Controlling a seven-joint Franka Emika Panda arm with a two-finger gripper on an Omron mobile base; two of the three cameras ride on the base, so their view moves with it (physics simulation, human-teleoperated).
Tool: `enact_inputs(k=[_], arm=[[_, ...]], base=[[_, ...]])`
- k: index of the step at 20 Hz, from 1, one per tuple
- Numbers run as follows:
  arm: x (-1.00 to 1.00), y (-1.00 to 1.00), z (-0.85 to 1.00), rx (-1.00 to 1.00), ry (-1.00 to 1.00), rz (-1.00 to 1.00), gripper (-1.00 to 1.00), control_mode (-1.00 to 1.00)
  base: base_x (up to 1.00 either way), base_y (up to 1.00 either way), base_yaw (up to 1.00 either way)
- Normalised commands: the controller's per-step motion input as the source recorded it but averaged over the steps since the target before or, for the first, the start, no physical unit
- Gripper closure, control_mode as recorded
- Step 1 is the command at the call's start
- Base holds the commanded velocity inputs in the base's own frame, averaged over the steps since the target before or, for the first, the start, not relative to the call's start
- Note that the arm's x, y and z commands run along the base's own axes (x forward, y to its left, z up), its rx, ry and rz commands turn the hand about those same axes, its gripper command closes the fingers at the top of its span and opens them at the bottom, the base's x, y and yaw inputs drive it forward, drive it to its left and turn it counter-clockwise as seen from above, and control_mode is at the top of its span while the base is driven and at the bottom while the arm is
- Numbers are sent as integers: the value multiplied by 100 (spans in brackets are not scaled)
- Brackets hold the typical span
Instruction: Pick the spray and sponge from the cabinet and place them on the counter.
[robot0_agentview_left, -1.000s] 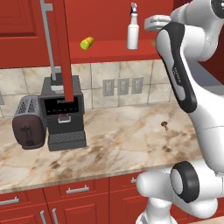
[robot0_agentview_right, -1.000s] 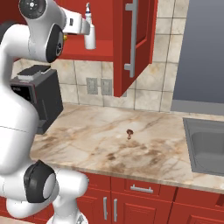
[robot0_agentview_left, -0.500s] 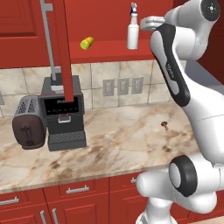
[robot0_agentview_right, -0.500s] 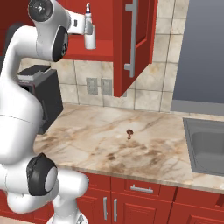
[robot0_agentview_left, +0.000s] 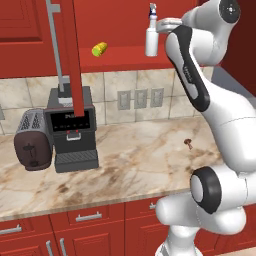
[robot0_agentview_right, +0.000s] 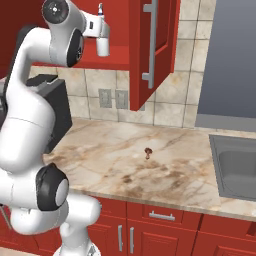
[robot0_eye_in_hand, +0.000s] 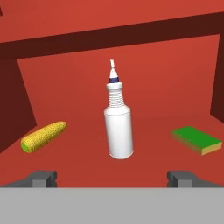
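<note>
The spray (robot0_eye_in_hand: 118, 127), a white bottle with a blue-white nozzle, stands upright on the red shelf of the cabinet (robot0_eye_in_hand: 87, 92), straight ahead of my gripper (robot0_eye_in_hand: 111, 179). Its fingertips (robot0_eye_in_hand: 41, 178) stand wide open and short of the bottle, holding nothing. The green sponge (robot0_eye_in_hand: 197, 140) lies flat to the right of the spray. In the left base view the spray (robot0_agentview_left: 151, 37) stands on the cabinet shelf (robot0_agentview_left: 120, 57) with my hand just right of its top. From the right base view, the spray (robot0_agentview_right: 102, 42) is seen next to the hand. The marbled counter (robot0_agentview_left: 135, 155) runs below.
A corn cob (robot0_eye_in_hand: 43, 135) lies left of the spray. The open cabinet door (robot0_agentview_left: 70, 60) hangs over a coffee machine (robot0_agentview_left: 74, 127), with a toaster (robot0_agentview_left: 32, 137) beside it. A small brown thing (robot0_agentview_right: 147, 151) sits on the counter, and a sink (robot0_agentview_right: 237, 165) lies right.
The arm has swung the hand left toward the spray, bringing it close to the bottle at the shelf. The fingers have stayed open.
</note>
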Motion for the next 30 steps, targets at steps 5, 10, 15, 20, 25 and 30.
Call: enact_inputs(k=[5,10,15,20,25,30], arm=[[40,0,0,0,3,4,-100,-100],[48,0,0,0,1,5,-100,-100],[44,0,0,0,4,5,-100,-100],[38,0,2,0,3,5,-100,-100],[14,0,21,0,2,3,-100,-100],[14,0,9,0,0,2,-100,-100]], base=[[0,0,0],[0,0,0],[0,0,0],[0,0,0],[0,0,0],[0,0,0]])
